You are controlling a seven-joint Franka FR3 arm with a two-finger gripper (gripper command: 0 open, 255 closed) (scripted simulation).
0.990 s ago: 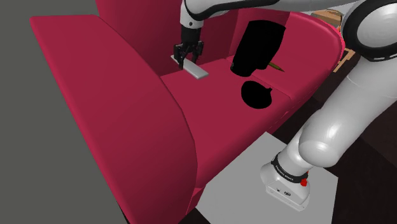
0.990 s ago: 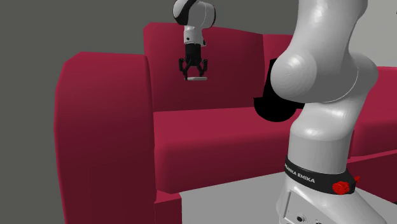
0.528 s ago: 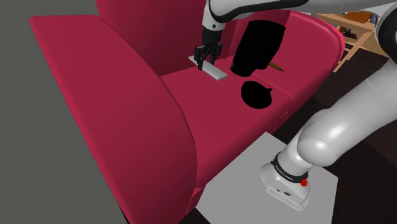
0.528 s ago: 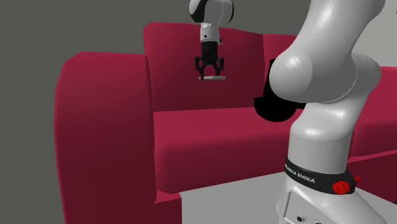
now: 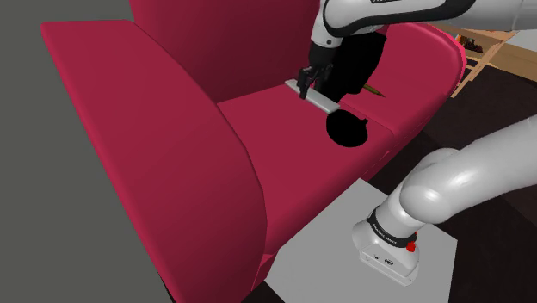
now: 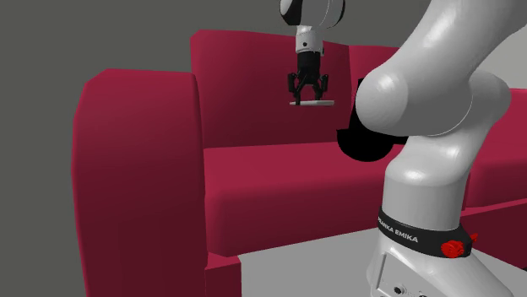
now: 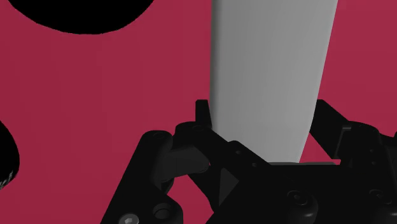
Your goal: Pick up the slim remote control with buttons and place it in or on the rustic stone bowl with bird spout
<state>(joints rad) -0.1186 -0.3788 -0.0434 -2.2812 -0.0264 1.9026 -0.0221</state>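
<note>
Remote control (image 5: 324, 102): a slim, flat, rectangular slab, drawn plain light grey with a smooth face on which no buttons can be made out. My end effector (image 5: 306, 83) is closed on it. The two black fingers (image 7: 201, 114) clasp its long edges near one end, so the rest juts out level beyond them. It hangs in the air above the seat cushion (image 5: 284, 151) of a crimson sofa (image 5: 163, 129) and does not touch the cushion. The sofa is matte, with rounded, bulky armrests and a high back. Near the slab, toward the shoulder view's right, are two flat black shapes without surface detail: a tall one (image 5: 353, 60) against the backrest and a round one (image 5: 346, 129) on the seat. I cannot tell what they are.
</note>
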